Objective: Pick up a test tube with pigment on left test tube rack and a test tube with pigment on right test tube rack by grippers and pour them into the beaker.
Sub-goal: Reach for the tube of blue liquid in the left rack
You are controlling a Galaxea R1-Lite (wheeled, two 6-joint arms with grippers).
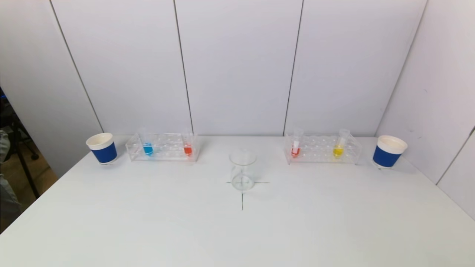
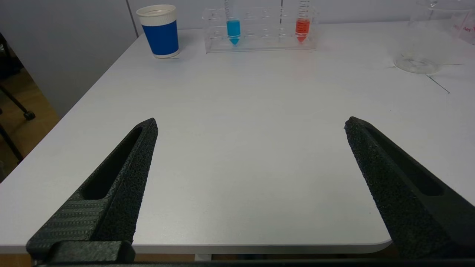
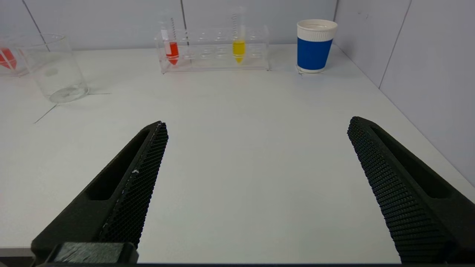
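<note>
Looking down from the head view, I see the beaker (image 1: 242, 170) at the centre of the frame, standing on a black cross mark (image 1: 242, 193) on the white counter (image 1: 237, 230). Left of it sits the left rack (image 1: 162, 147) with a blue tube (image 1: 147, 146) and a red tube (image 1: 187, 146); right of it sits the right rack (image 1: 322, 149) with a red-and-white tube (image 1: 295, 144) and a yellow tube (image 1: 339, 145). A blue paper cup (image 1: 102, 148) stands at the far left, another cup (image 1: 388, 151) at the far right. Neither arm shows here.

From the left wrist view, my left gripper (image 2: 250, 124) fills the lower frame, jaws spread wide and holding nothing, over the counter's near edge. The left rack sits at the top centre, well away.

From the right wrist view, my right gripper (image 3: 258, 124) sits the same way, jaws wide and empty, with the right rack at the top centre and the beaker at the upper left.
</note>
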